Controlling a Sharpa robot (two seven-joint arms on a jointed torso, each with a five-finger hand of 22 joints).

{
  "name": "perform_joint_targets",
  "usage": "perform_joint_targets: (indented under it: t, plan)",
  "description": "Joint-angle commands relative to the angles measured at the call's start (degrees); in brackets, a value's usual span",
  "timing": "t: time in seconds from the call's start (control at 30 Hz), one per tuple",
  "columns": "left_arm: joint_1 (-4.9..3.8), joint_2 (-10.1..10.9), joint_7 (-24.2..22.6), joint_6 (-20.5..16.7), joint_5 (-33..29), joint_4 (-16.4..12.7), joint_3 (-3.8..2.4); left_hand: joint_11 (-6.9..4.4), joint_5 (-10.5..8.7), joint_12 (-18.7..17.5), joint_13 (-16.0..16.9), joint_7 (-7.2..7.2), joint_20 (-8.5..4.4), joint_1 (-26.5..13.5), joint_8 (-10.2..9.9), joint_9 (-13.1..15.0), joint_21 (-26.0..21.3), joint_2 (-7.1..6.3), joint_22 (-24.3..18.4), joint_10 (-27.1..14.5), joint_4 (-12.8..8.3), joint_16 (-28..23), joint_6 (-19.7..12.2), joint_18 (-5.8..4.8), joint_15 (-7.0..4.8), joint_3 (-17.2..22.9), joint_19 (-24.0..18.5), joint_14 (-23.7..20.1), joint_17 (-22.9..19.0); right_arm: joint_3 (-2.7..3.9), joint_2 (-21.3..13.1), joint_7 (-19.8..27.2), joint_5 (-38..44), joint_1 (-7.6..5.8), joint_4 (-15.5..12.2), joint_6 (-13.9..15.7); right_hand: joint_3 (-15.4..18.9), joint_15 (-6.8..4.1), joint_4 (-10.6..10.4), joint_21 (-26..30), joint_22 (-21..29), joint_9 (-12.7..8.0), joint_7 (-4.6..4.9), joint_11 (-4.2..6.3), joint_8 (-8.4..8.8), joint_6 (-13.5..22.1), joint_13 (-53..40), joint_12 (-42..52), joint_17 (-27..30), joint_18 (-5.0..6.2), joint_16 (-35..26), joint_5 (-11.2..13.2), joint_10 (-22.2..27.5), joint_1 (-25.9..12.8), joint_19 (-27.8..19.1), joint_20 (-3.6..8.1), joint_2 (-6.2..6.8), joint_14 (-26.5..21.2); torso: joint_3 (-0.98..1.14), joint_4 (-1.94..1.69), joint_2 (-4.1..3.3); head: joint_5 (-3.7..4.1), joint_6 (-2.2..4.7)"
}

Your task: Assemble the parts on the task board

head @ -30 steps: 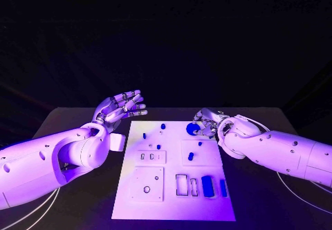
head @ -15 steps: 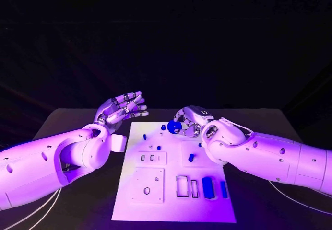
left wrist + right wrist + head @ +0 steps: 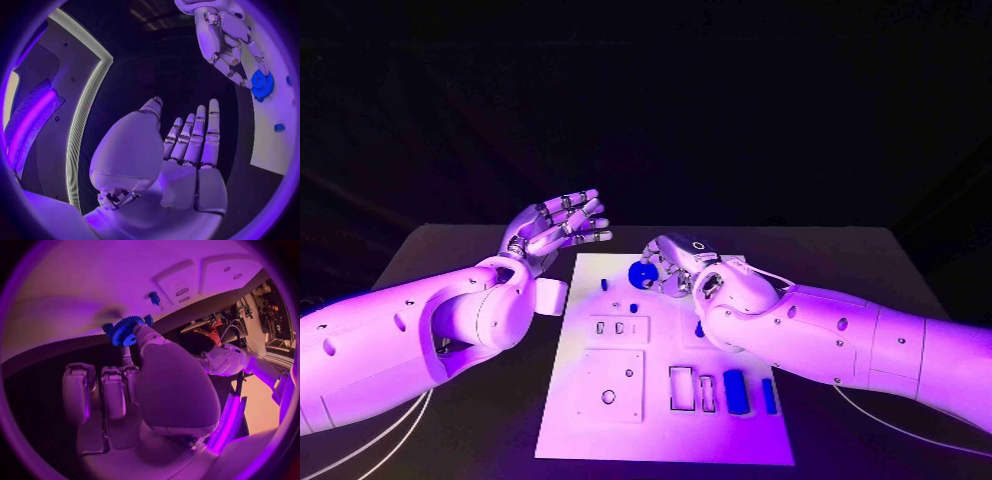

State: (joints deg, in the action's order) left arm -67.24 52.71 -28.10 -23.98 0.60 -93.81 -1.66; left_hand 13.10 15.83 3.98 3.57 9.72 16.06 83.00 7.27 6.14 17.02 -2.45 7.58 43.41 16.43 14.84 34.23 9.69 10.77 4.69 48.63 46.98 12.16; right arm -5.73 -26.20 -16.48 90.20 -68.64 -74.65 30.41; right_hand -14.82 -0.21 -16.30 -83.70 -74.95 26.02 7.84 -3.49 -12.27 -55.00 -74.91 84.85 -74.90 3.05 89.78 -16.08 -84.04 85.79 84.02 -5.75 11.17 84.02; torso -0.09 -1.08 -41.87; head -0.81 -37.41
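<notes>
The board (image 3: 668, 400) lies mid-table, and at its near end two long blue bars (image 3: 736, 390) rest side by side next to empty slots; farther up, small blue pegs (image 3: 630, 306) stand on it; over the board's far end the right hand (image 3: 678, 268) grasps a blue gear (image 3: 645, 275) at its fingertips, lifted above the white surface, teeth showing; off the board's far left corner the left hand (image 3: 557, 225) hangs raised, palm up, fingers spread, grasping nothing.
</notes>
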Motion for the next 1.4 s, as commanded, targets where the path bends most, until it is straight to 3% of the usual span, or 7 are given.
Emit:
perform_joint_targets:
  t: [0.03,0.8,1.0,1.4]
  plan:
    - [-0.09,-0.15,-0.57,1.01,0.28,0.0,-0.05,-0.1,-0.04,-0.33,-0.07,5.19,-0.18,0.45,0.15,-0.02,0.19,0.1,-0.04,-0.31,0.02,0.34,-0.29,0.51,-0.19,0.21,-0.41,-0.42,0.06,-0.02,1.1,0.02,0.89,0.28,1.39,0.0,-0.38,-0.53,-0.05,-0.05,-8.46,-0.03,0.0,0.34,-0.18,-0.24,-9.61,0.2,-15.1,-1.16,0.22,-0.3,-1.64,-0.66,1.54,0.34,0.15,5.98,0.0,0.1,-0.01,-0.24,-0.08]
    - [-0.1,-0.28,-0.54,0.92,0.28,-0.1,-0.05,-0.07,-0.04,-0.33,-0.07,5.2,-0.15,0.47,0.16,-0.02,0.16,0.1,-0.06,-0.31,0.02,0.33,-0.28,0.49,-0.15,0.23,-0.56,-0.57,0.11,-0.17,6.11,-0.12,-0.16,1.06,7.41,-2.01,-1.22,-0.39,-0.02,0.44,-8.02,-0.36,0.28,0.13,0.48,0.39,-9.14,-0.29,-15.1,-1.03,0.22,-0.24,-1.21,-1.47,1.2,0.3,0.81,5.98,0.08,0.14,0.03,-0.24,-0.12]
    - [-0.1,-0.22,-0.5,0.88,0.28,-0.12,-0.05,-0.07,-0.04,-0.33,-0.07,5.2,-0.15,0.47,0.16,-0.02,0.16,0.1,-0.06,-0.31,0.02,0.33,-0.28,0.49,-0.15,0.23,-0.56,-0.57,0.11,-0.18,6.29,0.0,-0.25,1.11,7.69,-2.93,-1.43,-0.29,-0.04,0.59,-7.89,-0.48,0.41,0.0,0.74,0.64,-8.95,-0.47,-15.1,-0.99,0.22,-0.2,-1.04,-1.87,1.09,0.23,1.16,5.98,-0.01,0.19,0.06,-0.19,-0.24]
    - [-0.11,0.03,-0.47,0.83,0.28,-0.22,-0.05,-0.06,-0.04,-0.33,-0.07,5.21,-0.13,0.48,0.17,-0.01,0.14,0.09,-0.07,-0.39,0.02,0.34,-0.25,0.47,-0.13,0.23,-0.69,-0.7,0.16,-0.19,5.14,0.13,-0.29,1.33,6.68,-2.19,-1.51,-0.25,-0.06,0.54,-7.96,-0.5,0.43,-0.03,0.76,0.6,-9.07,-0.37,-15.1,-1.01,0.22,-0.19,-1.12,-2.05,1.13,0.2,1.21,5.98,0.08,0.24,0.06,-0.41,-0.42]
